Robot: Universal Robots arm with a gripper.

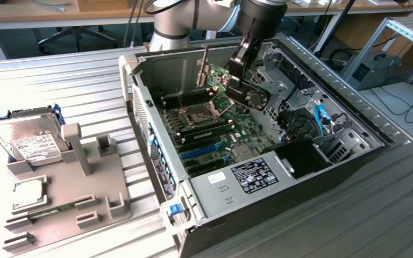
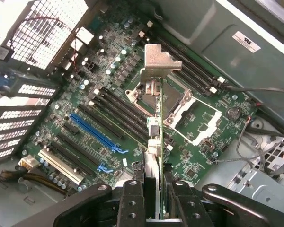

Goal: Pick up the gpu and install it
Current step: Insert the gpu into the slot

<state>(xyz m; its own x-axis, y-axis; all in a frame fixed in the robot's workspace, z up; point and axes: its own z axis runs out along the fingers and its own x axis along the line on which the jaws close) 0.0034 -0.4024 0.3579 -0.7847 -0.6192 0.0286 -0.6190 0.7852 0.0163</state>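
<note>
Half done: the gpu [image 1: 250,94] is off the counter [image 1: 63,70], clamped edge-on between the partly closed fingers of the end effector [image 2: 156,189]. It hangs inside the open case [image 1: 350,161], above the motherboard [image 2: 85,94], apparently not touching. Not seated in any slot yet; the blue slot [image 2: 97,137] looks empty.

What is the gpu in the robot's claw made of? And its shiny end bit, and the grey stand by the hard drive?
The gpu: seemingly green circuit board, seen edge-on in the wrist view, with a black fan housing that is likely plastic. Its bracket: bare metal by its look, being silver-grey, thin, folded and dully shiny. The grey stand: probably matte plastic, with moulded posts and slots, though that is uncertain.
</note>
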